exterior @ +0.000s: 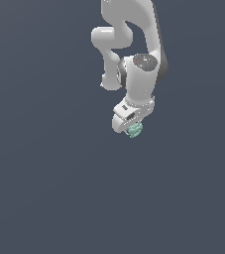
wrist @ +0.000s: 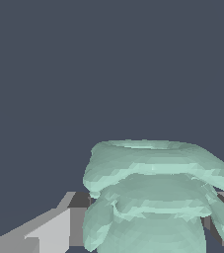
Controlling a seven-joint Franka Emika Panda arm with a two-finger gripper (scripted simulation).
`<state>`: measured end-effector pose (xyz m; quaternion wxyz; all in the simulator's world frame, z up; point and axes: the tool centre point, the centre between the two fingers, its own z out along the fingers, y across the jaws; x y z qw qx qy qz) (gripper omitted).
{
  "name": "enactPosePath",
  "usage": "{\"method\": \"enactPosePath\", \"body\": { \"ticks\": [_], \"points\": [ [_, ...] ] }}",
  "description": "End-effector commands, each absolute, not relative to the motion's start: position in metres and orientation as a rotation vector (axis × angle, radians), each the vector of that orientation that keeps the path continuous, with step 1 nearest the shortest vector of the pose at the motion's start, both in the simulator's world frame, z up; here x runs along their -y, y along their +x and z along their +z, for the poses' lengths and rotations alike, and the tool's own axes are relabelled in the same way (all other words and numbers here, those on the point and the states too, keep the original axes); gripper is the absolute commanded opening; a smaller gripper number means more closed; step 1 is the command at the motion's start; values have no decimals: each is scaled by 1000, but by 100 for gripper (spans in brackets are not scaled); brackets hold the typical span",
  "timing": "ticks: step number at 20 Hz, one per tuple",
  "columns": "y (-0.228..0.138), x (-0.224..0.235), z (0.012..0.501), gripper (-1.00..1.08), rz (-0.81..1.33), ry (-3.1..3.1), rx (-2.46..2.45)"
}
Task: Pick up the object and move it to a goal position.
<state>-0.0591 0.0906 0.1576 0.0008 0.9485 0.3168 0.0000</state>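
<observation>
Mint-green object (exterior: 134, 130) gripped under the white arm (exterior: 134, 59), just right of frame centre.
The fingers (wrist: 49, 230) close on the ridged blob, whose lower part the wrist view cuts off; its top is in plain view there. No readable writing anywhere.

Plain dark slate-blue surface (exterior: 44, 198) filling the exterior view, flat, even in tone, without edges, seams or markings, same dark blue ground (wrist: 84, 64) behind everything in the wrist view, whether table or floor cannot be told
</observation>
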Motion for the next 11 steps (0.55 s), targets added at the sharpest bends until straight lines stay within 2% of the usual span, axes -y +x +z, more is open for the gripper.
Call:
{"method": "enactPosePath", "body": {
  "ticks": [1,11],
  "points": [
    [-65,-102,165,-100,-1,2979,-992],
    [-65,-107,168,-100,0,2981,-992]
  ]
}}
